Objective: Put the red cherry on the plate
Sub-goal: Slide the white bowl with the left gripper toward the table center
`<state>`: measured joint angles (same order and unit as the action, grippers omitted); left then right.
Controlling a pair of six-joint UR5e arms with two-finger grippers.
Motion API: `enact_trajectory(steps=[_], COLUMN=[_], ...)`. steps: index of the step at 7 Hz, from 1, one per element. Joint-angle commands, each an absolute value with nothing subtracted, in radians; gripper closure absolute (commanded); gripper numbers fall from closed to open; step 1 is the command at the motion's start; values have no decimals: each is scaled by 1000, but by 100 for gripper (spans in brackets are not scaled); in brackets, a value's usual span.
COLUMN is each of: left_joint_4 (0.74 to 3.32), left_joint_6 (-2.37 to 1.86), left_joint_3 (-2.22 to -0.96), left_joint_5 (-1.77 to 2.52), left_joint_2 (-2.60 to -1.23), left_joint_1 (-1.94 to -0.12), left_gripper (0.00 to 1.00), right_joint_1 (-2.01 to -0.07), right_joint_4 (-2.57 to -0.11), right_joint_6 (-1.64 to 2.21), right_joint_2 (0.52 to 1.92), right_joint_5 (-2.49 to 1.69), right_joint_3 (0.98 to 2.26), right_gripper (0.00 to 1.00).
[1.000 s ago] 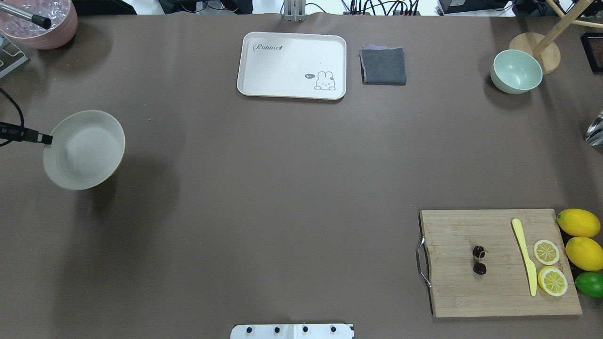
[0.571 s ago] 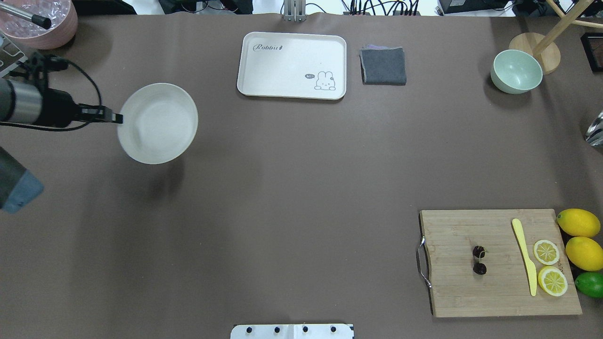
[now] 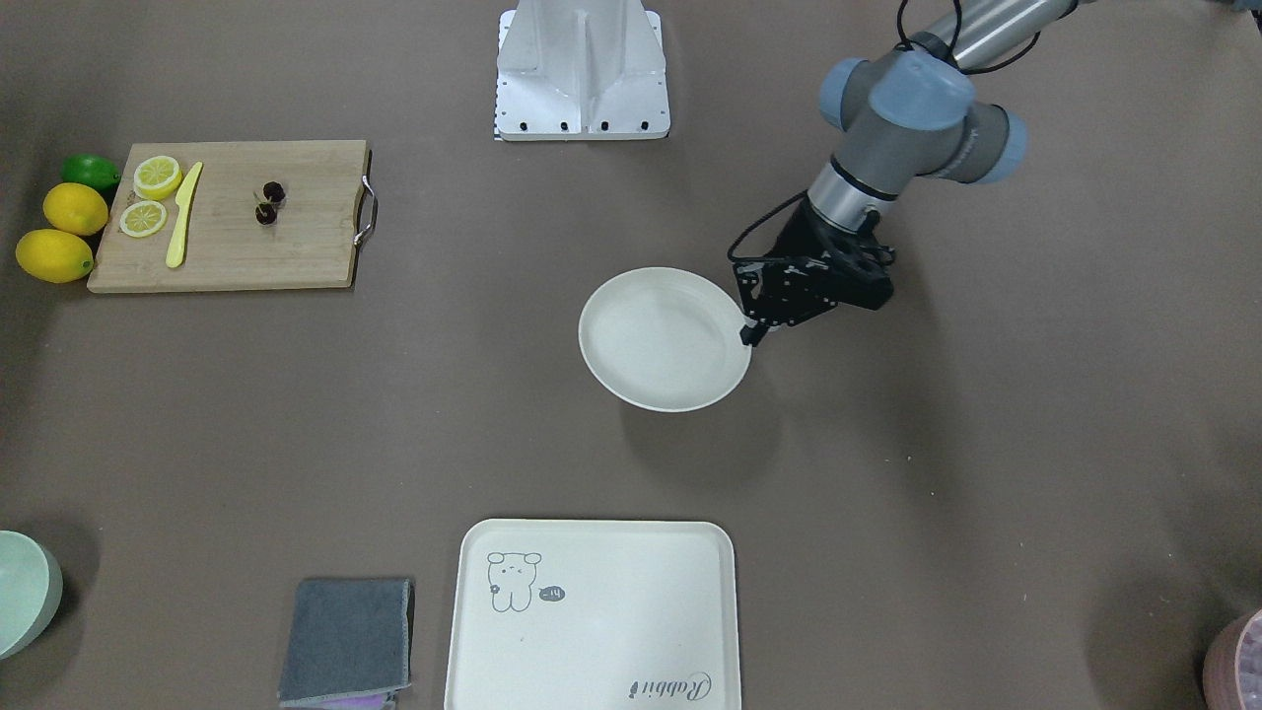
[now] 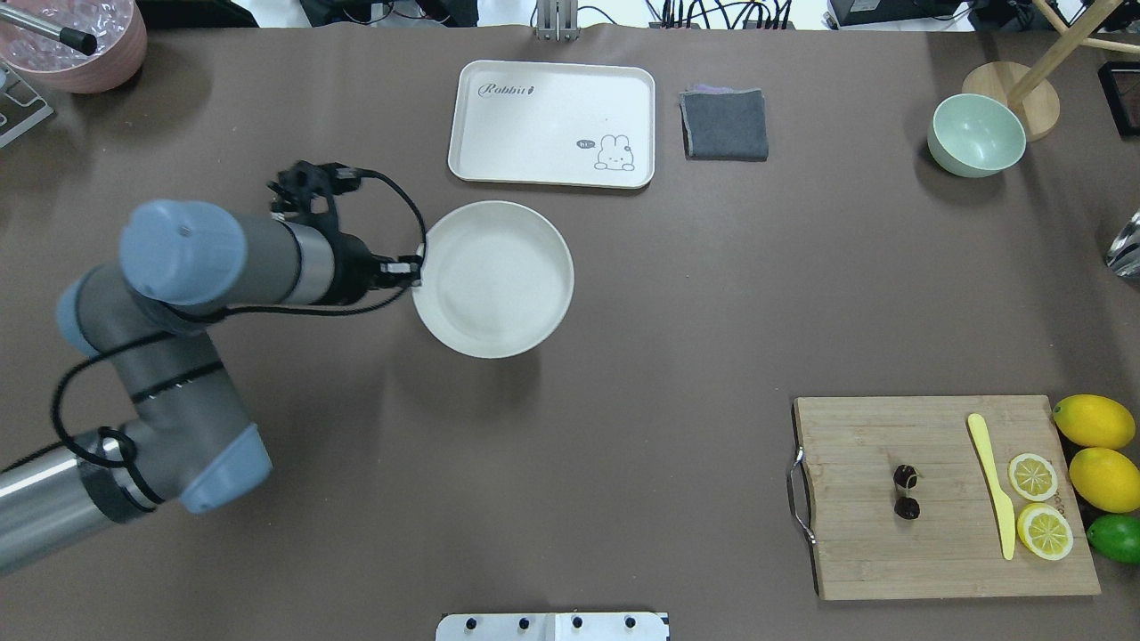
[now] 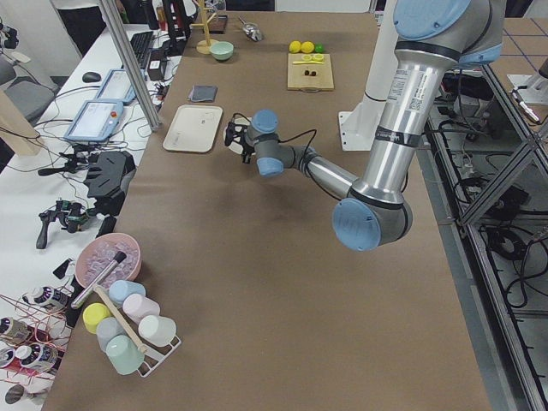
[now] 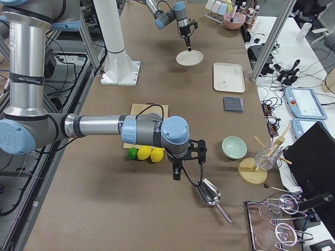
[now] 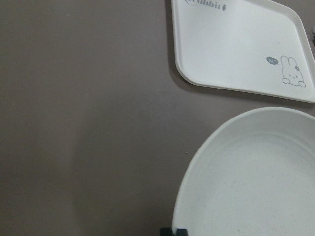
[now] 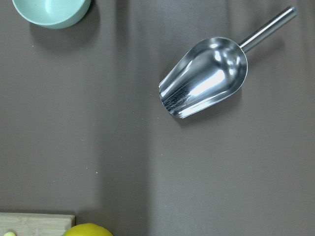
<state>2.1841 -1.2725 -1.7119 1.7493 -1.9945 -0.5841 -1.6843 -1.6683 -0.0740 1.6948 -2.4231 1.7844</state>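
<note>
The red cherry (image 4: 906, 491), two tiny dark fruits on one stem, lies on the wooden cutting board (image 4: 944, 543) at the near right, also seen as the red cherry (image 3: 268, 202) in the front-facing view. The plate (image 4: 492, 279), round and cream-white, hangs just in front of the tray, its shadow offset on the cloth. My left gripper (image 4: 414, 270) is shut on the plate's left rim; its fingertips (image 7: 174, 231) show at the plate (image 7: 256, 177) edge. My right gripper (image 6: 178, 170) shows only in the exterior right view, near the lemons, and is open.
A rabbit tray (image 4: 552, 125), grey cloth (image 4: 724, 125) and pale green bowl (image 4: 975, 133) line the far side. Two lemons (image 4: 1093, 421) and a lime (image 4: 1115, 538) sit by the board, lemon slices and a yellow knife (image 4: 993, 485) on it. A metal scoop (image 8: 204, 78) lies under the right wrist.
My left arm has carried the plate from the table's left edge rightward to the middle, just in front of the tray. The cherry has not moved.
</note>
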Motion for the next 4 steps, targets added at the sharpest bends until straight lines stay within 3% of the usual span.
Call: enact_trajectory(steps=[1, 4], left_joint_4=[2057, 2056], left_joint_6=[-1298, -1298], left_joint_3=[-1717, -1689], left_joint_5=[1608, 1589], left_joint_2=[-2066, -2062], left_joint_1=[-444, -411], left_gripper=[100, 100], right_joint_1=[-1678, -1551], right_joint_4=[-1667, -1667], right_joint_6=[-72, 164], right_joint_2=[1694, 1611], right_joint_5=[-2440, -2465], right_joint_3=[1805, 1876], right_gripper=[0, 0])
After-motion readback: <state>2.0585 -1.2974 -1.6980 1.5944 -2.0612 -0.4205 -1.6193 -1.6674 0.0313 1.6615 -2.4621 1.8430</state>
